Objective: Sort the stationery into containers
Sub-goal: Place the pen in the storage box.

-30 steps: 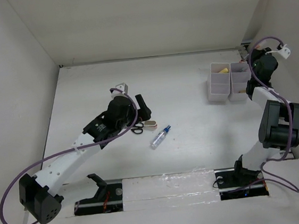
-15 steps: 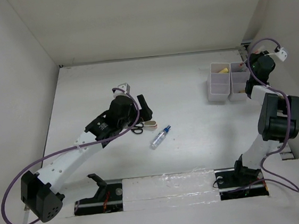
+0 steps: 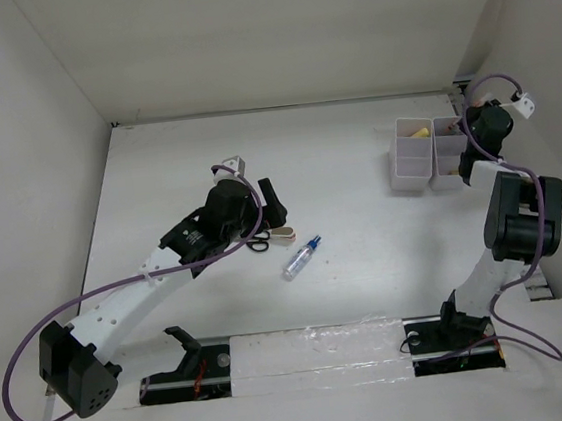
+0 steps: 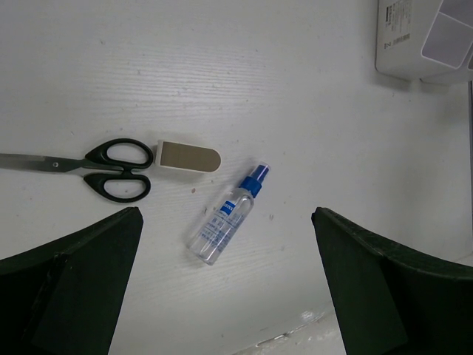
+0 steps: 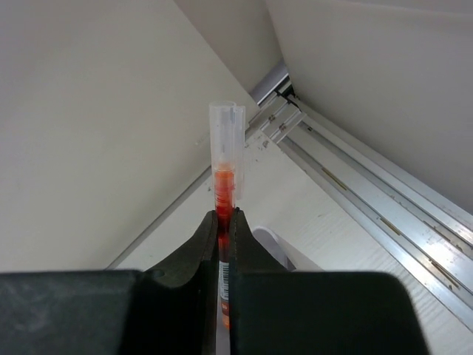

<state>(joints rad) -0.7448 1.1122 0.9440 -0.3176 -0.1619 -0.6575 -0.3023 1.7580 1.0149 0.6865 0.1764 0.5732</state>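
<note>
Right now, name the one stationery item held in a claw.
The thin red pen with the clear cap, pinched in the right claw; the black-handled scissors, beige block and clear blue-capped bottle lie loose on the white table.

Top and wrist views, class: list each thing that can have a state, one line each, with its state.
left gripper: open, holding nothing.
right gripper: shut on the red pen.
red pen: gripped, off the table.
scissors: closed, lying flat.
spray bottle: lying on its side.
beige block: lying flat beside the scissors' handles.
bins: upright, open-topped; one holds a yellow item.
</note>
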